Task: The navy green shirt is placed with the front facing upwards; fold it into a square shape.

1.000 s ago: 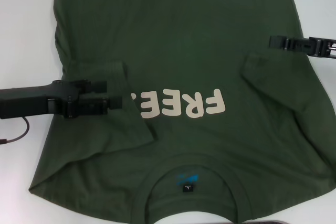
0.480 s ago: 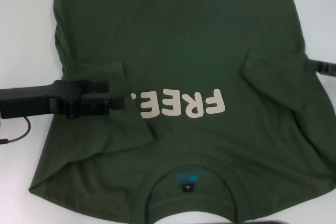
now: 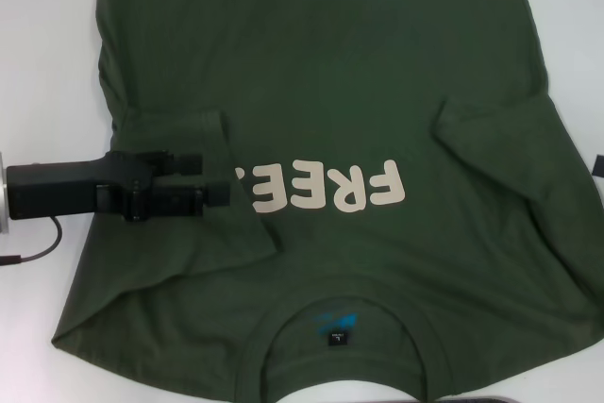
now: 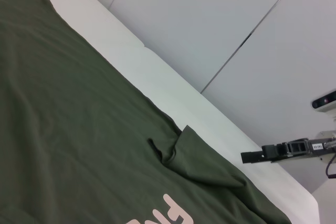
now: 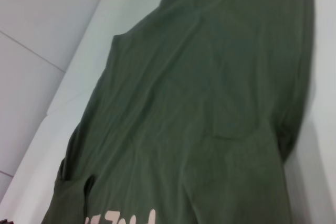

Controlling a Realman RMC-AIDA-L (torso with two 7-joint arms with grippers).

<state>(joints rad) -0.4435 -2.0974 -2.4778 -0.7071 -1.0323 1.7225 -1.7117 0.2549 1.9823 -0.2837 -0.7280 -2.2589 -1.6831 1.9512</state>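
Note:
The navy green shirt [image 3: 330, 63] lies front up on the white table [image 3: 47, 44], with its collar and neck label [image 3: 335, 337] at the near edge and the cream "FREE!" lettering [image 3: 326, 188] on the chest. Both sleeves are folded in onto the body, the left sleeve [image 3: 179, 129] and the right sleeve [image 3: 491, 125]. My left gripper [image 3: 215, 178] is open and empty, low over the folded left sleeve beside the lettering. My right gripper [image 4: 252, 156] shows far off in the left wrist view, beyond the shirt's right edge. The shirt also fills the right wrist view [image 5: 199, 103].
A thin cable [image 3: 33, 250] trails from the left arm over the table. A dark edge [image 3: 510, 399] shows at the near rim of the head view. Bare white table runs along both sides of the shirt.
The right gripper has drawn back to the right, off the folded right sleeve and almost out of the head view. The left gripper has shifted slightly toward the lettering.

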